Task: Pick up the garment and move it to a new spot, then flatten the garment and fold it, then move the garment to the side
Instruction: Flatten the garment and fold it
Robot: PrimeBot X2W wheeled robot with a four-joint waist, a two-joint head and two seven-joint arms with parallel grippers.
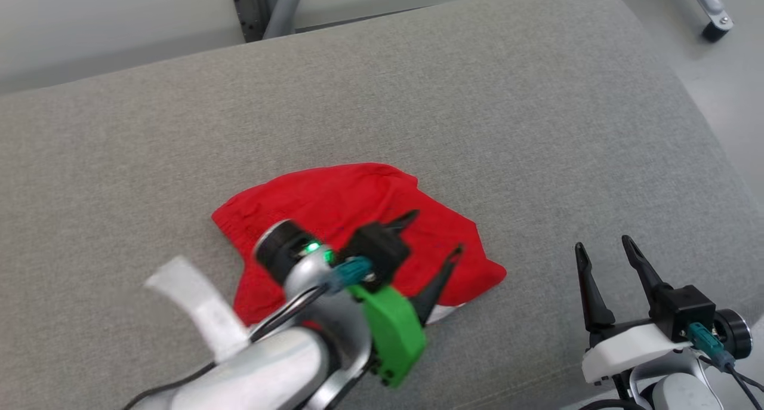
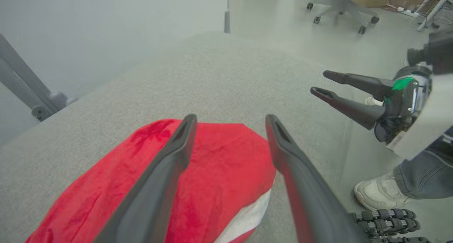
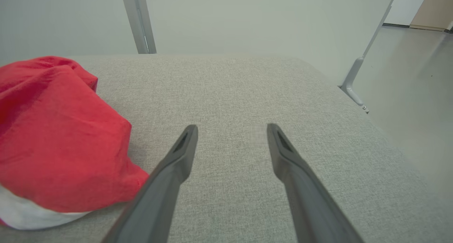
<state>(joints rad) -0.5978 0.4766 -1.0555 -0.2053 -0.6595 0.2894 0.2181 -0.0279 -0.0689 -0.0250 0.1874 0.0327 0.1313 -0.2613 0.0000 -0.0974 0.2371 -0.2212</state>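
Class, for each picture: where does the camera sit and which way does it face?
Head view: on the head, facing down at red garment on grey cushion; left pincer, right pincer show.
Left wrist view: on that wrist, along its open pincer over the garment.
Right wrist view: likewise, over bare cushion.
All share the garment.

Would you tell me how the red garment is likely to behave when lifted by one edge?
Probably floppy: the red garment lies creased in soft folds on the grey cushion, so it should drape and unfold when lifted. It looks thin, so likely light. Pushed, it would probably bunch on the cushion's woven cover rather than slide.
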